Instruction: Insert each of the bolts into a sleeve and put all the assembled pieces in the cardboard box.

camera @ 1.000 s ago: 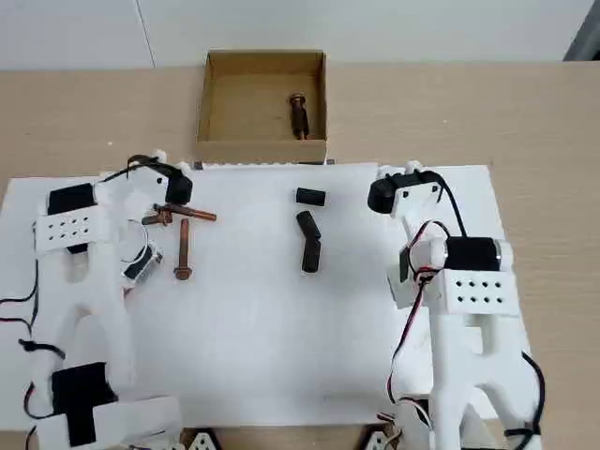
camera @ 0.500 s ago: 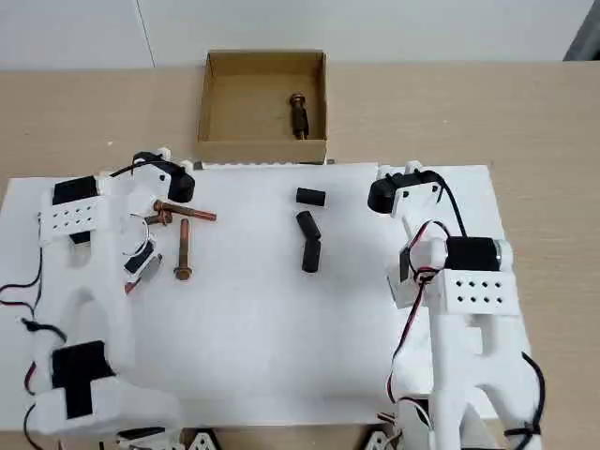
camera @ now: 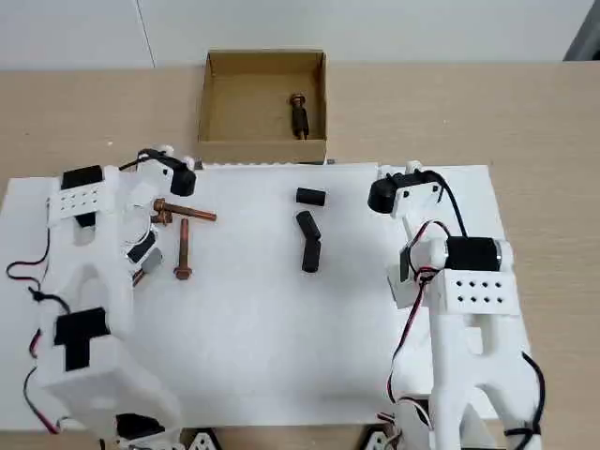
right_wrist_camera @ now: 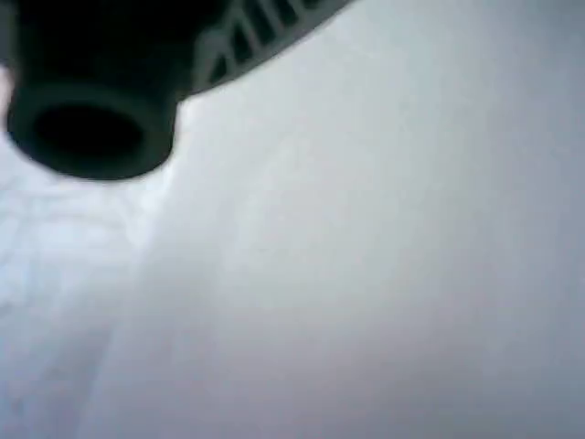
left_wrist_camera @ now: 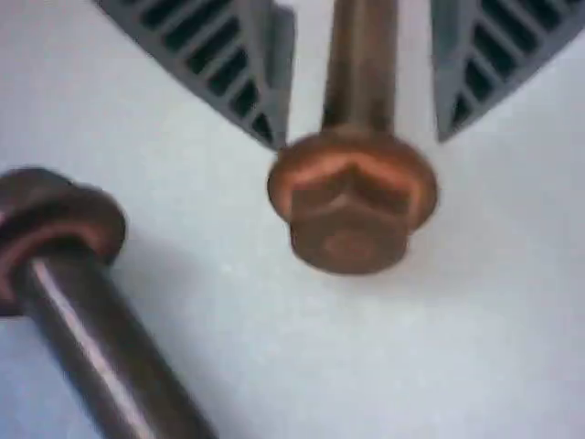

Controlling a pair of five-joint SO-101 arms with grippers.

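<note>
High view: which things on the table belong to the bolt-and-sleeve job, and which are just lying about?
Belong to the job:
cardboard box
assembled piece inside it
bolts
loose sleeves
held sleeve

Just there:
white sheet
wooden table

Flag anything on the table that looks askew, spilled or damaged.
Nothing looks spilled or damaged. Mid-sheet, a tilted sleeve butts against a second sleeve, making a kink. By the left gripper, one bolt lies crosswise to a second bolt rather than alongside it.
</note>
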